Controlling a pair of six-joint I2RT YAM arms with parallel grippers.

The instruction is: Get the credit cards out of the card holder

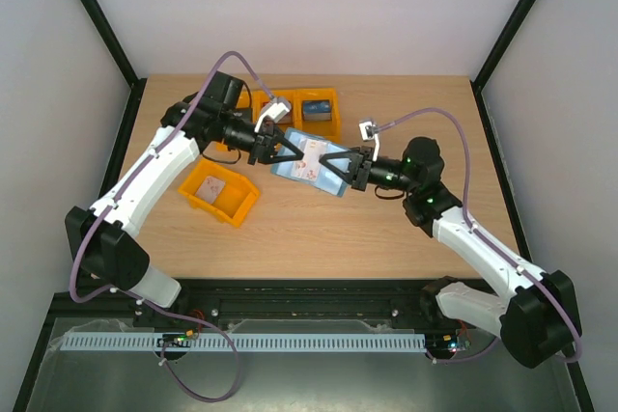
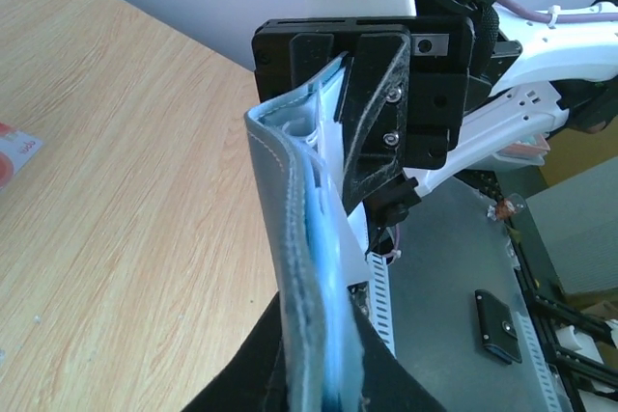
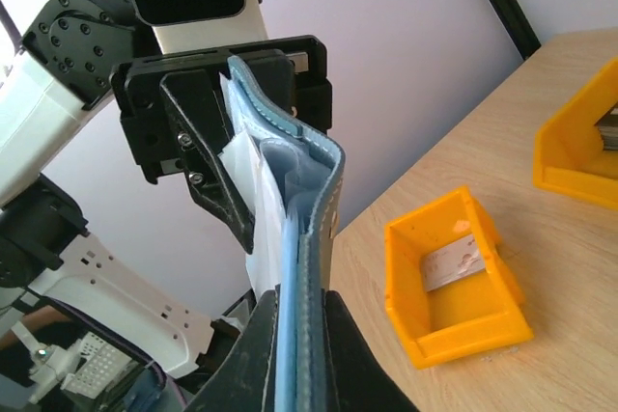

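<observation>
Left gripper (image 1: pixel 290 151): closed tight on one edge of the card holder (image 1: pixel 309 167).
Right gripper (image 1: pixel 328 163): closed tight on the opposite edge.
Card holder: held above the counter (image 1: pixel 386 229).

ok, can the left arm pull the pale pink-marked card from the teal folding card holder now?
Probably not: the left gripper is shut on one end of the teal folding card holder, the right gripper on the other. No fingers are free for the pale pink-marked card until one lets go.
</observation>
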